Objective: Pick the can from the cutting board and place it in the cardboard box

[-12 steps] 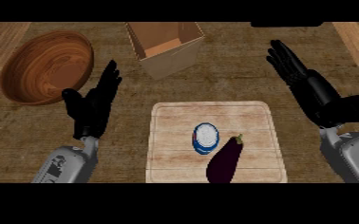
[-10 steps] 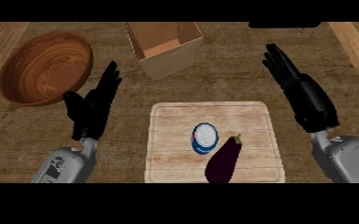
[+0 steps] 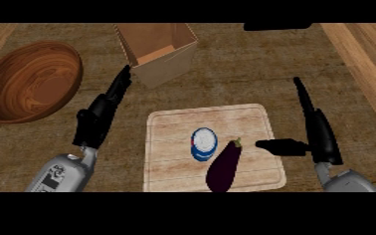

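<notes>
So the can [image 3: 203, 144] sits upright on the cutting board [image 3: 176, 129], roughly in the middle, with an eggplant [image 3: 224, 166] lying just beside it on the right. The right robot hand [image 3: 317, 133] is edge-on by the board's right side, fingers straight, thumb sticking out toward the eggplant, holding nothing. The left robot hand [image 3: 101, 115] rests open left of the board. The cardboard box [image 3: 158, 51] stands open further back on the counter [image 3: 242, 69], with a wooden bowl [image 3: 33, 81] at far left.
</notes>
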Robot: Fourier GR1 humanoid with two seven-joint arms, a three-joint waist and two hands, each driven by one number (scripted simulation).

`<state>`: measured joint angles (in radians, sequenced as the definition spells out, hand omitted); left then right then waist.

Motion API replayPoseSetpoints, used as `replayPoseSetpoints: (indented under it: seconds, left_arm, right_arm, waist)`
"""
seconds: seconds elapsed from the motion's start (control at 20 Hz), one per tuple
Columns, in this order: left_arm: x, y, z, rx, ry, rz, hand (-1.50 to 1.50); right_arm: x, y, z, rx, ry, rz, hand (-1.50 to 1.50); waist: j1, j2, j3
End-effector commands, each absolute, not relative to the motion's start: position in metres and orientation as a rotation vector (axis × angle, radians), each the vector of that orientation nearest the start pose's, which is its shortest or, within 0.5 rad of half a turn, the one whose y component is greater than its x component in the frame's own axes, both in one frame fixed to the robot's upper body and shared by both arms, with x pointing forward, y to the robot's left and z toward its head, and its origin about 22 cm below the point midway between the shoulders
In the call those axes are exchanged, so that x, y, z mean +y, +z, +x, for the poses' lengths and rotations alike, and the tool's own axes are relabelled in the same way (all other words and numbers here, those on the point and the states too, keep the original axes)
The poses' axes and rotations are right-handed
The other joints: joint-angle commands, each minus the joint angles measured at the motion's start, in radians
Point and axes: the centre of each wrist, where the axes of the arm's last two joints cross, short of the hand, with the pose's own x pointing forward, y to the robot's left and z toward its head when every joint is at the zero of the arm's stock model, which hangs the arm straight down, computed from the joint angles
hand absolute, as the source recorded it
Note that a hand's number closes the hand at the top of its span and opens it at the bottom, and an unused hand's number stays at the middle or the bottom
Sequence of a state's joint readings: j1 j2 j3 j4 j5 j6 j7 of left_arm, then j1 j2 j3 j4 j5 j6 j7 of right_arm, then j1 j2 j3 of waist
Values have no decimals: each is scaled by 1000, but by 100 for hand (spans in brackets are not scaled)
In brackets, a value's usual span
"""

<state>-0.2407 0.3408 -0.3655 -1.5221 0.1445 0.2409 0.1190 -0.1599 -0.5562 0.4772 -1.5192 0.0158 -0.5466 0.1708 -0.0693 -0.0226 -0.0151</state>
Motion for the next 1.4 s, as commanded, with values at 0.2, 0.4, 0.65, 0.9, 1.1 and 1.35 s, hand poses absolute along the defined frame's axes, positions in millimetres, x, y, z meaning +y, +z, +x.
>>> replayPoseSetpoints:
  seconds: [0.2, 0.4, 0.65, 0.9, 1.1, 1.35]
  left_arm:
    - [208, 38, 273, -1544, -405, 30, 0]
    - [218, 43, 277, -1560, -398, 45, 0]
    - [214, 40, 277, -1565, -407, 33, 0]
    - [213, 44, 279, -1575, -419, 10, 0]
    - [203, 40, 279, -1585, -419, 0, 0]
    - [204, 47, 287, -1583, -443, -32, 0]
  right_arm:
    - [-252, -11, 212, -1436, 742, -952, -150]
    - [-237, 13, 209, -1384, 788, -1003, -150]
    - [-182, 32, 185, -1243, 847, -875, -150]
    - [-131, 72, 170, -1122, 825, -858, -150]
    - [-96, 104, 162, -1081, 788, -872, -150]
    - [-54, 119, 170, -1075, 763, -891, -150]
  waist:
    - [6, -10, -5]
    - [-7, -16, -8]
    - [3, -6, -4]
    - [32, 2, 3]
    - [43, 9, 6]
    - [55, 16, 9]
